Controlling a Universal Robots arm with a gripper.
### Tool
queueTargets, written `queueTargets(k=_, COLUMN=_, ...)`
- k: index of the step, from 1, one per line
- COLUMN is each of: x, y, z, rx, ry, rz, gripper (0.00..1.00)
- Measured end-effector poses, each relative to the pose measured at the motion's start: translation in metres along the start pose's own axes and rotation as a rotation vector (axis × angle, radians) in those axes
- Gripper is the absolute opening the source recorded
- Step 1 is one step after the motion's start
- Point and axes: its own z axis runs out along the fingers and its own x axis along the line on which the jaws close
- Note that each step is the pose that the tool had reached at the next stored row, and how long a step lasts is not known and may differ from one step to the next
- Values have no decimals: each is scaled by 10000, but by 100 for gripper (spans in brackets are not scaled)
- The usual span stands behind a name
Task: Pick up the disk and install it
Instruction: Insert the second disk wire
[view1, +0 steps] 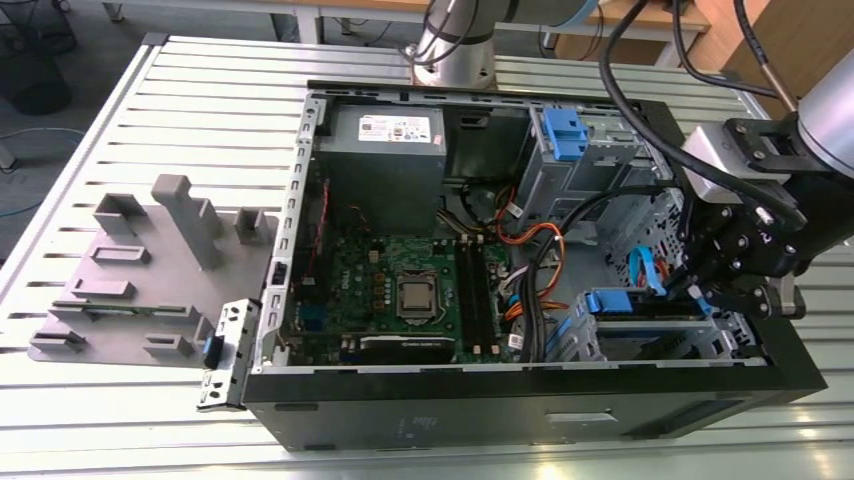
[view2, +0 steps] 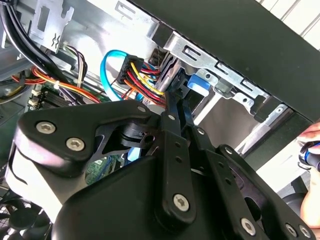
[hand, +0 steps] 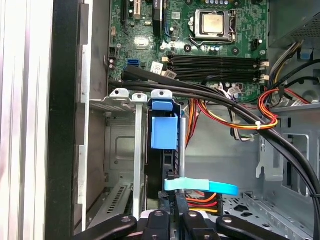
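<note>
One arm is reaching into the open computer case (view1: 534, 400) lying on the slatted bench (view1: 200, 100), with its tool (view1: 747, 275) hanging over the drive cage at the exterior view's lower right. In the first wrist view the disk (hand: 164, 132) is standing on edge in a slot of that cage (hand: 125, 100), its blue carrier tab facing up and a light blue data cable (hand: 200, 186) crossing just beside its far end. The tool's black linkage is sitting right at that end of the disk in both wrist views, and the narrow black fingers (view2: 176, 107) are looking drawn close together around the disk's edge, though I cannot tell for sure whether they are clamping it or only lying against it.

Several risks are showing. Bundled power wires (hand: 240, 117) and black cables are running close past the cage, so any sideways drift could be snagging them or tugging a connector. If the disk is sitting tilted in its rails, pushing could be jamming the carrier instead of seating it. The motherboard (view1: 400, 290) is lying near, unprotected from a slipping tool.
</note>
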Motion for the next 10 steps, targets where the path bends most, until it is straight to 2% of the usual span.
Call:
queueTargets(k=2, x=0, y=0, z=11, rx=0, ry=12, rz=0, gripper=16)
queueTargets(k=7, x=0, y=0, z=18, rx=-1, ry=1, rz=0, gripper=16)
queueTargets(k=8, x=-1, y=0, z=24, rx=-1, ry=-16, rz=-1, gripper=18)
queueTargets(k=9, x=0, y=0, z=27, rx=-1, ry=-16, rz=0, gripper=23)
queueTargets(k=10, x=0, y=0, z=26, rx=-1, ry=-14, rz=0, gripper=23)
